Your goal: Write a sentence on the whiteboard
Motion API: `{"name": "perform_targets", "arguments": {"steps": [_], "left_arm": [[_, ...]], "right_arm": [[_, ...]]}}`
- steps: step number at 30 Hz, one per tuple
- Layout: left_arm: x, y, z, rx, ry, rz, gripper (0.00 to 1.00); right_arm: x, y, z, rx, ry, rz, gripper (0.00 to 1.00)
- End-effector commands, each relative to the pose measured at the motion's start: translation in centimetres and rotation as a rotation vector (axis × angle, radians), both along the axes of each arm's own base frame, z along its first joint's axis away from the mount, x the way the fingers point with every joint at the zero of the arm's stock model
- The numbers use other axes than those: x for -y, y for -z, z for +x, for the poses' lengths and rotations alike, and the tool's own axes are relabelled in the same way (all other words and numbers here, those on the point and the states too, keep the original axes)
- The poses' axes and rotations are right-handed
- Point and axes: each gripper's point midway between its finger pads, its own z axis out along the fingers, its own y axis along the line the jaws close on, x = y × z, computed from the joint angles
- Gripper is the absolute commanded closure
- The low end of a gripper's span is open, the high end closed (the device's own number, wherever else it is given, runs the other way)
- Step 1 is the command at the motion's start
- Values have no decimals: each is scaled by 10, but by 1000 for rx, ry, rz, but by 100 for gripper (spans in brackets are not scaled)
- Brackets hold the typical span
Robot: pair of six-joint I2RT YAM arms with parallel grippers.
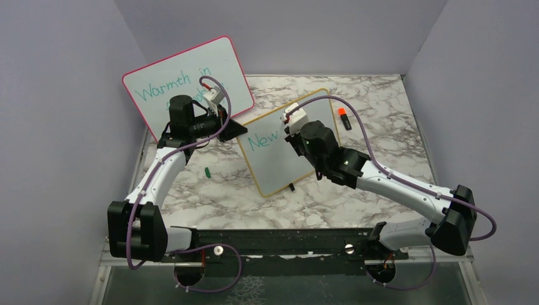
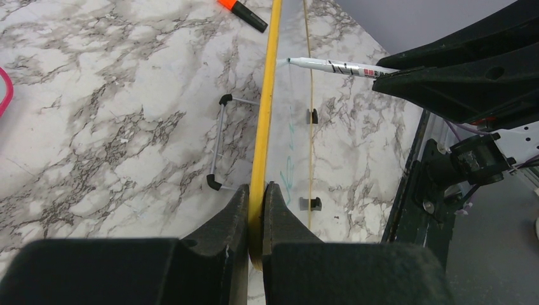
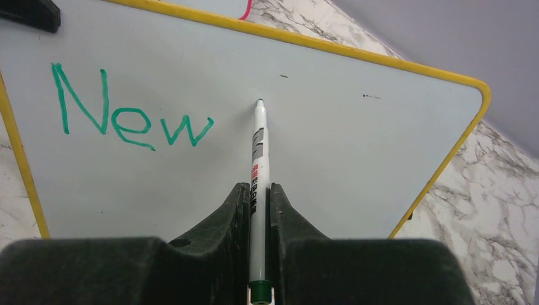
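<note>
Whiteboard (image 1: 278, 170), the small one with the rounded yellow-orange frame, stands tilted near the middle of your marble-patterned table (image 1: 318, 206), propped on a thin wire stand (image 2: 218, 143) with small black feet. Its face is smooth, glossy and pale. You have two boards in view: this one and a larger pink-framed whiteboard (image 1: 184, 70) behind it at the left, reading "Warmth in". You also have two markers: a slim white pen (image 3: 259, 152) with a green end, and a black marker with an orange cap (image 1: 344, 119) lying flat on the table behind the small board. One small green cap (image 1: 207, 171) lies loose on the table to the left. Your left gripper (image 2: 256, 190) is clamped on the small board's yellow edge, one finger on each side. Your right gripper (image 3: 257, 190) is closed around the white pen's barrel, with the tip pointing up the board. The sentence (image 3: 130, 117) so far reads only "New" in teal-green, and the pen tip appears to touch the face just right of the "w".
</note>
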Motion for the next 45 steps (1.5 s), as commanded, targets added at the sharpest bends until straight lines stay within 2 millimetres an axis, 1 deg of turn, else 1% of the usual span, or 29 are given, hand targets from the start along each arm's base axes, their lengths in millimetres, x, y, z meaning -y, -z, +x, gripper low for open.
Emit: {"name": "perform_targets", "arguments": {"steps": [1,8,13,20,27,33,40,45], "left_arm": [[-1,29,1,-48,-17,74,100],[-1,29,1,-47,-18,74,100],[-1,29,2,-48,-19,75,100],[-1,31,2,-53,-19,76,100],[-1,31,3,-54,-20,76,100],[-1,32,3,-56,-19,77,100],[-1,31,3,-54,-20,77,100],[-1,31,2,-55,-19,76,100]], "right_arm": [[-6,-15,5,19,-9,36,100],[-1,-1,-2,-34,-10,10,100],[4,14,-10,-87,-13,-12,100],[9,30,-18,-140,-11,-30,100],[14,40,-26,-176,-17,-38,100],[14,39,-28,-174,-27,-27,100],[15,22,-22,-114,2,29,100],[14,16,-16,-83,16,37,100]]}}
